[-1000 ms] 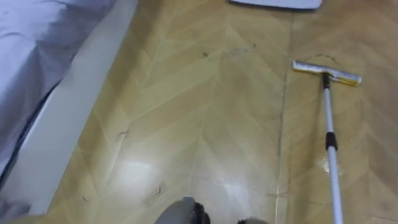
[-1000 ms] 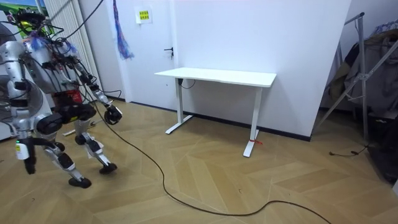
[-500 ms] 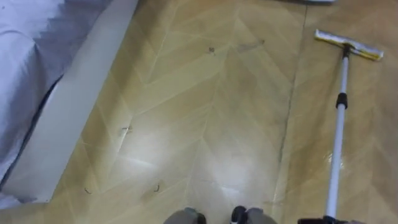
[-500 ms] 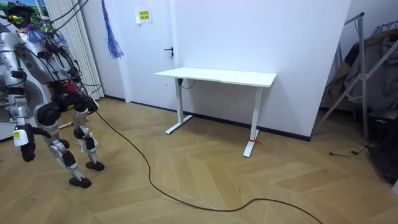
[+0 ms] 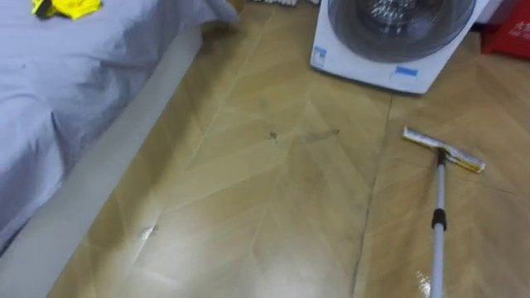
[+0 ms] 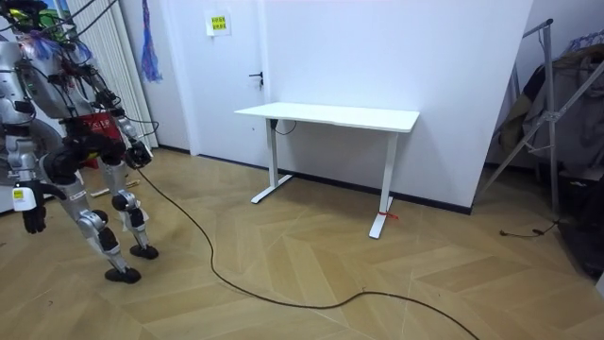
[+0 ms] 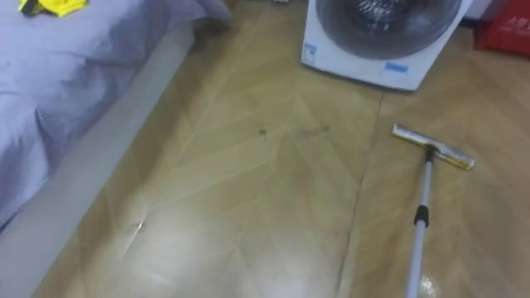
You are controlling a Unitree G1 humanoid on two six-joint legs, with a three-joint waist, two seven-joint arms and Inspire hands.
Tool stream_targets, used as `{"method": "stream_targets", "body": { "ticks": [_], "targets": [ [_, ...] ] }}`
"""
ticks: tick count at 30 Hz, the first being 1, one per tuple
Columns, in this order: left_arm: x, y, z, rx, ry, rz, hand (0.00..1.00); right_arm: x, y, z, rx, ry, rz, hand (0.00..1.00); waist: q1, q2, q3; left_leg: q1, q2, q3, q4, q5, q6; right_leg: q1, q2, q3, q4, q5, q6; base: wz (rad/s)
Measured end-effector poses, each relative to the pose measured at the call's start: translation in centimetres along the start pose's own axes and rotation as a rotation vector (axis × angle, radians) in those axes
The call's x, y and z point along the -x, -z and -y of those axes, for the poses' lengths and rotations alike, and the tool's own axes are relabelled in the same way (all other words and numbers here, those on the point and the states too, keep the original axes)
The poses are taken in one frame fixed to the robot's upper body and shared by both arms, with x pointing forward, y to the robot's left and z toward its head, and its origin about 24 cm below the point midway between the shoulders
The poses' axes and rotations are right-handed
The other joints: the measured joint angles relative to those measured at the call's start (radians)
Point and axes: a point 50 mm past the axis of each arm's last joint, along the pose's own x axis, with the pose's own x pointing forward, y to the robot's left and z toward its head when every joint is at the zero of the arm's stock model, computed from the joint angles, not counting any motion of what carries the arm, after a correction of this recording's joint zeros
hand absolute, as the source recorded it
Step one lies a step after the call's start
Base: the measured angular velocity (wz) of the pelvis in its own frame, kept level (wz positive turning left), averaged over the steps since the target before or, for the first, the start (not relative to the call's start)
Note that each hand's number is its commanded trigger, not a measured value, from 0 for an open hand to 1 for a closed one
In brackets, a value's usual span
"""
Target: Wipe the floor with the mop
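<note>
A mop lies on the wooden floor at the right of the eye views. Its flat yellow-and-grey head [image 5: 443,150] points toward the washing machine. Its white pole [image 5: 436,248] runs back to the lower edge of the view, where its near end is cut off. In the room view I stand at the far left with my back mostly to the camera. My left hand [image 6: 33,219] hangs low by my side. My right hand [image 6: 140,154] is held out at hip height toward the room view's right. Both are too small to read.
A white front-loading washing machine [image 5: 389,37] stands ahead, with a red box [image 5: 509,33] to its right. A bed with a grey sheet [image 5: 74,91] and a yellow item [image 5: 66,7] runs along my left. The room view shows a white desk [image 6: 330,118].
The head camera has lifted, so the washing machine and bed top have come into view and my feet have left the lower edge. In the room view I have turned and stepped leftward.
</note>
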Motion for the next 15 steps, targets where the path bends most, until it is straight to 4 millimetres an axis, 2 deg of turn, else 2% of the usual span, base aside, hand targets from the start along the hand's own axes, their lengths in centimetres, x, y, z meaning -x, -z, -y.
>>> {"method": "stream_targets", "body": {
  "ticks": [2,4,11,15],
  "targets": [
    [0.0,0.3,0.3,0.01,0.007,-0.019,0.0,-0.1,0.5,0.3,0.028,0.014,-0.012,1.0,-0.008,0.001,0.0004,0.031,0.003,0.003,-0.02,0.001,0.0,0.02,0.004,0.005,-0.003,0.0,0.0,-0.17],
    [0.0,0.5,0.3,0.012,0.005,-0.031,0.0,-0.1,0.9,0.3,0.062,0.024,-0.021,1.0,-0.023,-0.003,0.0012,0.065,0.011,0.024,-0.033,0.001,-0.001,0.054,0.013,0.017,-0.023,0.0,0.0,-0.16],
    [0.2,0.0,0.9,0.085,0.018,0.005,0.0,-0.2,1.2,0.0,0.119,0.034,-0.034,1.0,-0.027,-0.006,-0.0001,0.12,0.013,0.025,-0.048,0.001,-0.001,0.101,0.025,0.058,-0.051,0.005,-0.004,-0.2],
    [0.2,-0.3,0.8,0.115,0.018,0.016,0.0,-0.2,1.4,-0.1,0.139,0.038,-0.035,1.0,-0.026,-0.007,-0.0004,0.133,0.018,0.051,-0.06,0.001,-0.001,0.105,0.03,0.068,-0.052,0.011,-0.004,-0.08]
  ]
}}
